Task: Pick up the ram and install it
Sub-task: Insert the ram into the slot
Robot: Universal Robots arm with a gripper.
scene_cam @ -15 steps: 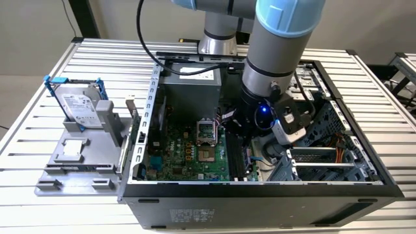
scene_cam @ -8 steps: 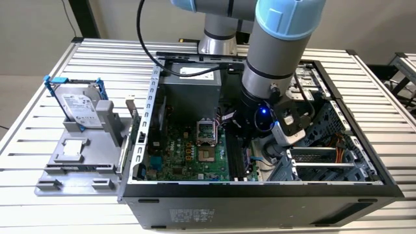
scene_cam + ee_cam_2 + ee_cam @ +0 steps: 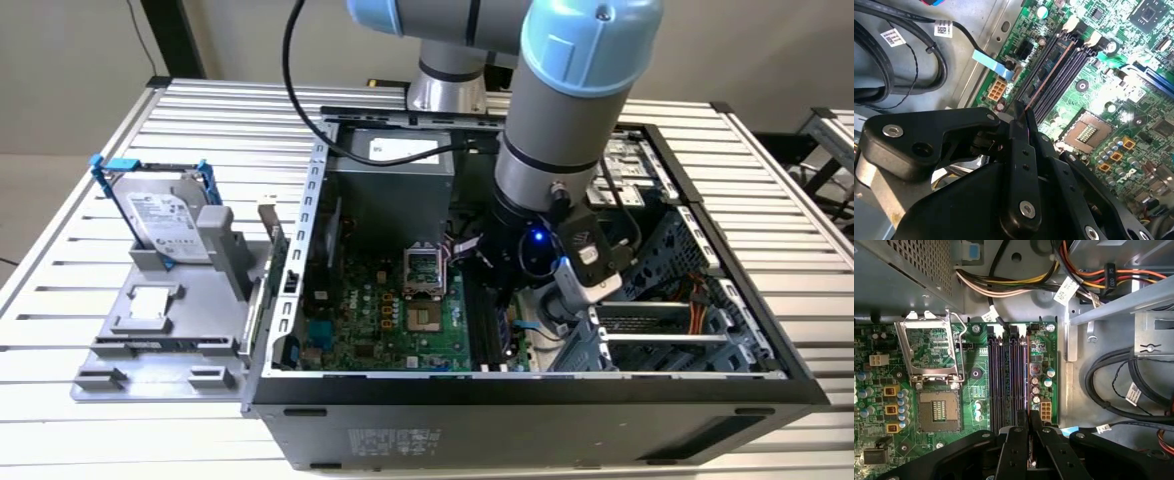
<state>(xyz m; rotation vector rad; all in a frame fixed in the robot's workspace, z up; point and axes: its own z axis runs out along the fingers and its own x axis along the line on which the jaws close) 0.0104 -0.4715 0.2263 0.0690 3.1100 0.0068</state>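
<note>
the gripper (image 3: 1021, 117) pinched the ram (image 3: 1046, 75) near its middle; the ram stood in a slot (image 3: 1024, 385) on the motherboard (image 3: 924, 390), inside the case (image 3: 534, 400).

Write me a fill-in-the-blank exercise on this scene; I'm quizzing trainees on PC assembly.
1. The tool is ___ on the ram.
2. The ram runs in line with the motherboard's long memory ___.
3. The hard drive stands outside the case, on the exterior view's ___.
Missing words: shut; slots; left.
</note>
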